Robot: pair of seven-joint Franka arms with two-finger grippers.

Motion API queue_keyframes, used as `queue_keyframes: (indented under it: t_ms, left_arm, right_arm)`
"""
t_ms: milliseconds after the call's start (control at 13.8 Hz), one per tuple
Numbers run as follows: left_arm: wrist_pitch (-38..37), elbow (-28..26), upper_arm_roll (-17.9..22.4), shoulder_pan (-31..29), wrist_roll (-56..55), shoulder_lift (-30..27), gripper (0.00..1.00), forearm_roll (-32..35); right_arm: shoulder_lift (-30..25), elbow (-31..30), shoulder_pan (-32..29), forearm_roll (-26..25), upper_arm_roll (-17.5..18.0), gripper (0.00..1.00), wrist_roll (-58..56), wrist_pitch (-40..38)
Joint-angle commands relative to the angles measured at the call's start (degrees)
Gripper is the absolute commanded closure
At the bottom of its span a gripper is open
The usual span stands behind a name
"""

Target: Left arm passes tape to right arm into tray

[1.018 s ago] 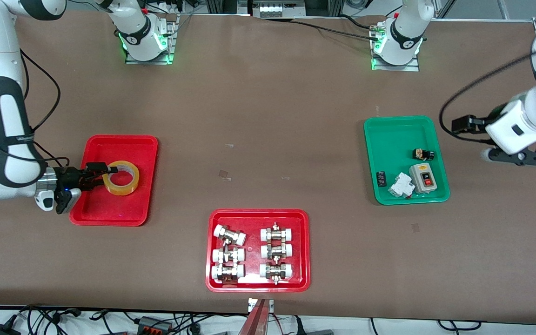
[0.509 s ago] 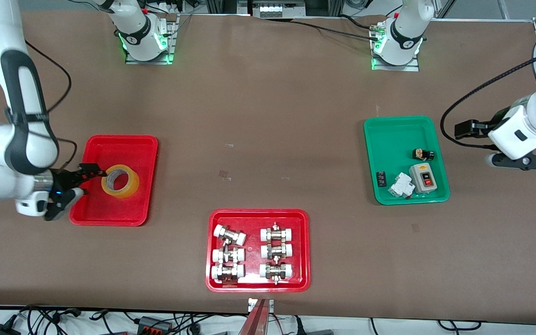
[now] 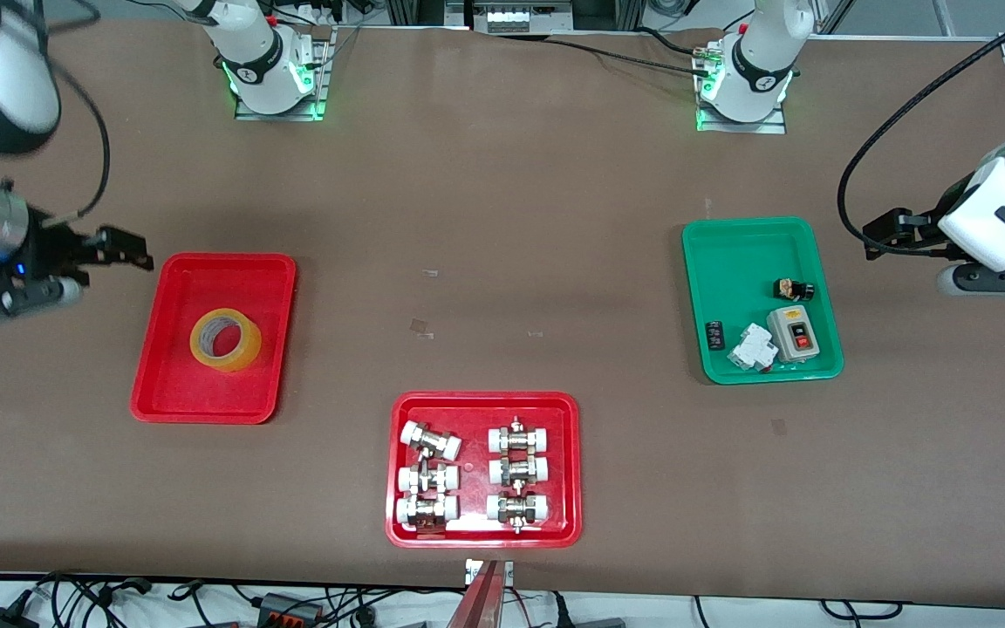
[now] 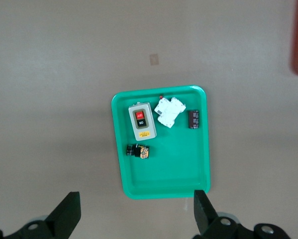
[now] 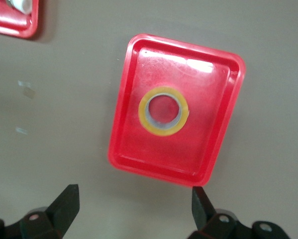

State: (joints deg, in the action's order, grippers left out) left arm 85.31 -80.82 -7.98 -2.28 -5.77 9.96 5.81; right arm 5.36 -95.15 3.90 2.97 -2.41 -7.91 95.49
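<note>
The yellow tape lies flat in the plain red tray, toward the right arm's end of the table. My right gripper is open and empty, raised high over the table at the tray's rim, well clear of the tape. The right wrist view looks down on the tape in the tray, with the right gripper spread wide. My left gripper is open and empty, up in the air over the table beside the green tray. It also shows open in the left wrist view.
The green tray holds a grey switch box, a white breaker and two small dark parts. A second red tray with white-capped metal fittings sits nearest the front camera, at mid-table.
My right gripper has let go of the tape, opened and risen up and away from the tray. The tape now lies flat in the tray. My left arm has drifted a little higher.
</note>
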Motion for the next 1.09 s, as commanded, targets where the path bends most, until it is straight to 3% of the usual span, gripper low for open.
queue_keyframes:
  t_ms: [0, 291, 436, 582, 1018]
  left_arm:
    - [0.6, -0.1, -0.7, -0.6, -4.1, -0.3, 0.00, -0.4]
    - [0.7, -0.3, -0.7, -0.5, -4.6, -0.3, 0.00, -2.7]
    - [0.7, -0.3, -0.7, -0.6, -4.4, -0.3, 0.00, -3.0]
    - [0.7, -0.2, -0.7, -0.5, -4.4, -0.2, 0.00, -2.9]
    - [0.6, -0.4, -0.7, -0.6, -3.9, -0.2, 0.00, -3.1]
  right_arm:
    - [-7.7, -4.3, 3.1, -1.7, 0.1, 0.00, 8.9, -2.1]
    - [-10.0, -5.1, 2.7, -2.2, 0.0, 0.00, 9.2, -1.3]
    - [-8.1, -0.6, 2.3, -5.0, -0.3, 0.00, 9.4, -3.0]
    - [-6.5, 2.3, 2.3, -4.6, -0.3, 0.00, 10.5, -4.6]
    - [-5.2, 2.9, 2.6, -4.4, -0.3, 0.00, 14.6, -0.8]
